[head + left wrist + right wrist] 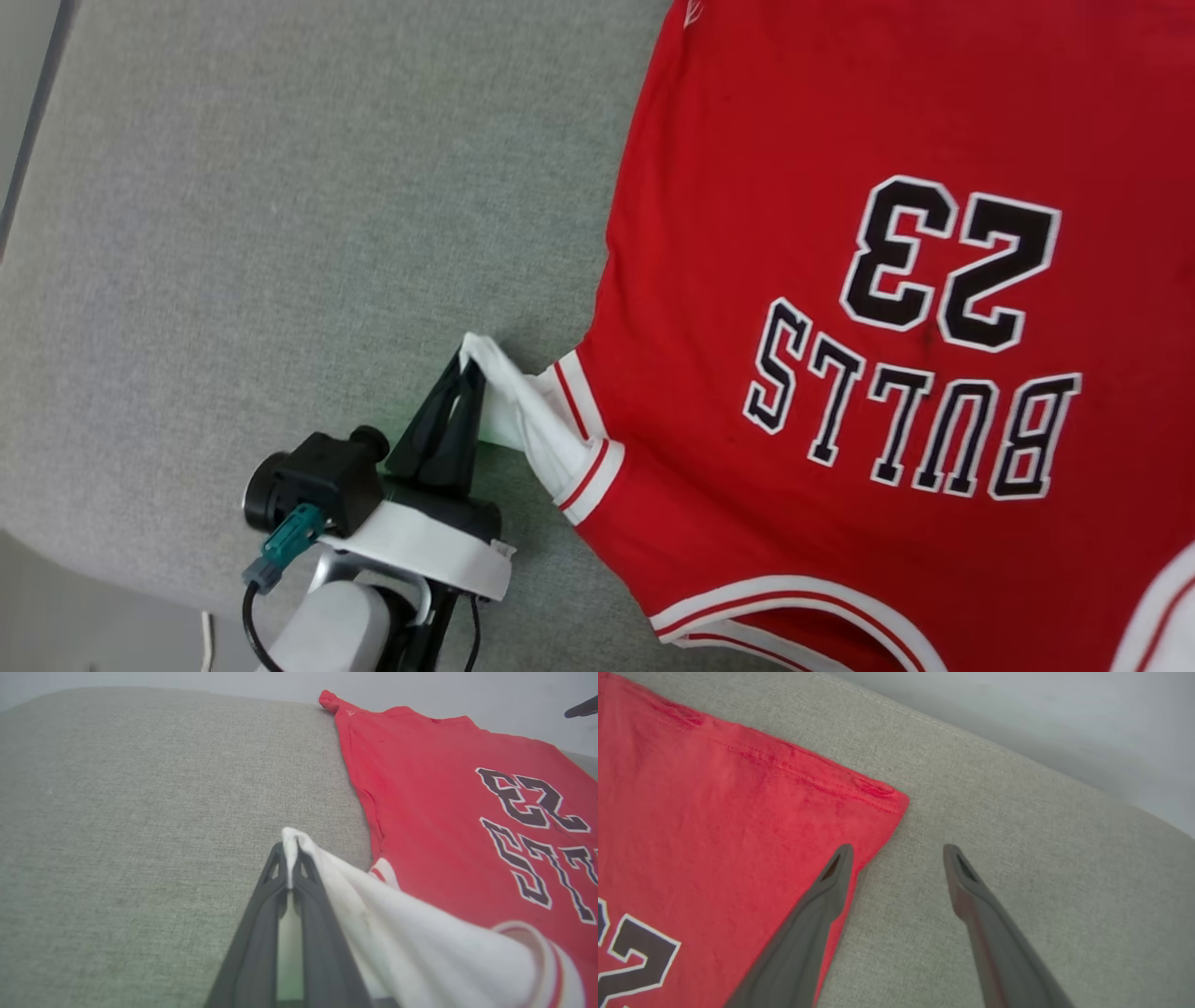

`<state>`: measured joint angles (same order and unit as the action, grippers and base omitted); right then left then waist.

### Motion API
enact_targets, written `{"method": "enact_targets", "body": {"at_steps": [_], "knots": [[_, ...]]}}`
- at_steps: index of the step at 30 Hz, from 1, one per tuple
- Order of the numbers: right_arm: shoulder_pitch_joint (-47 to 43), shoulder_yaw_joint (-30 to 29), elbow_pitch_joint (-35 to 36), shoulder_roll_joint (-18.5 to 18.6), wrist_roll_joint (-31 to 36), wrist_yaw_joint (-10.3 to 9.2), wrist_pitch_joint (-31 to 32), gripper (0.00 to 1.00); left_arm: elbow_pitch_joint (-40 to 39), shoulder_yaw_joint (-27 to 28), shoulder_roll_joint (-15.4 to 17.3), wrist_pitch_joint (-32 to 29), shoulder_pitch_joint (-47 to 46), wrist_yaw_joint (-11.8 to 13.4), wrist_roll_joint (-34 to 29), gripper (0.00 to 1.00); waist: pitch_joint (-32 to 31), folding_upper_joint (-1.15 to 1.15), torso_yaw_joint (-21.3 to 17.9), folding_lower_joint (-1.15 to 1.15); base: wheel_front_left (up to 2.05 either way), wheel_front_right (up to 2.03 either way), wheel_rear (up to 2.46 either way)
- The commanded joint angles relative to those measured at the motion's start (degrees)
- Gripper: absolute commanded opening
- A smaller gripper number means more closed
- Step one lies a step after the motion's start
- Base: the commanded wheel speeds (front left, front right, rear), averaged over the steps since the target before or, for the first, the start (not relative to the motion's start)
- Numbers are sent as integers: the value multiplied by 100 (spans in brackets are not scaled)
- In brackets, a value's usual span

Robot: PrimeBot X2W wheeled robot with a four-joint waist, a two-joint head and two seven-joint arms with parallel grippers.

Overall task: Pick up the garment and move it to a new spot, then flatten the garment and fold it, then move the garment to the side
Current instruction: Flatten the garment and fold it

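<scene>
**Q:** What does the head view show?

**A:** The garment lies spread, print side up, on the grey cloth-covered counter. It fills the view from 12 round to 5 o'clock. Its lettering reads upside down, so the collar end lies toward the robot, at 6 o'clock.

**Q:** And the left pincer?

**A:** The left pincer, at 7 o'clock, is clamped tight on the tip of the white sleeve. The sleeve juts from the red body toward 9 o'clock and rises off the counter as a taut ridge. This looks like an outward pull to take up slack.

**Q:** The right pincer?

**A:** The right pincer, seen in its own wrist view, stands fully spread and holds nothing. One finger overlaps the garment's side edge and the other is over bare counter. The hem corner sits at 12 o'clock from the tips. Whether the fingers touch the cloth cannot be told. Straddling the edge this way would suit taking hold of it.

**Q:** What stage is this?

**A:** Probably flattening. The body lies nearly smooth, and no fold has been made yet.
</scene>
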<state>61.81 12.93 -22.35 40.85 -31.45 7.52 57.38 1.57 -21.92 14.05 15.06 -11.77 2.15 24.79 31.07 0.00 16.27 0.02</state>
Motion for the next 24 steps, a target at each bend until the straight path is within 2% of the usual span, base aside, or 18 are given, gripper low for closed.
{"method": "enact_targets", "body": {"at_steps": [1, 8, 16, 17, 18, 19, 24], "knots": [[179, -55, -79, -59, 139, -7, 141, 100, -24, 34, -87, 14, -111, -70, -72, 0, 328, 0, 252, -2, 0, 0, 0], [277, -255, -375, -235, 530, -7, 406, 100, 47, 113, -363, 14, -287, -334, -306, 0, 697, 0, 446, -2, 0, 0, 0], [-577, -141, -636, -206, 547, -4, 734, 100, 219, 302, -603, 12, -305, -548, -539, 0, 741, 0, 474, -2, 0, 0, 0], [-591, -182, -616, -173, 556, -4, 723, 32, 242, 329, -617, 12, -293, -560, -564, 0, 718, 0, 462, -2, 0, 0, 0], [-574, -214, -574, -154, 576, -4, 665, 13, 255, 345, -634, 12, -283, -585, -594, 0, 692, 0, 449, -2, 0, 0, 0], [-543, -246, -541, -146, 583, -4, 612, 0, 265, 355, -654, 12, -274, -604, -620, 0, 662, 0, 433, -2, 0, 0, 0], [-353, -415, -374, -268, 535, -6, 163, 0, 332, 466, -709, 13, -191, -673, -703, 0, 439, 0, 307, -2, 0, 0, 0]]}}
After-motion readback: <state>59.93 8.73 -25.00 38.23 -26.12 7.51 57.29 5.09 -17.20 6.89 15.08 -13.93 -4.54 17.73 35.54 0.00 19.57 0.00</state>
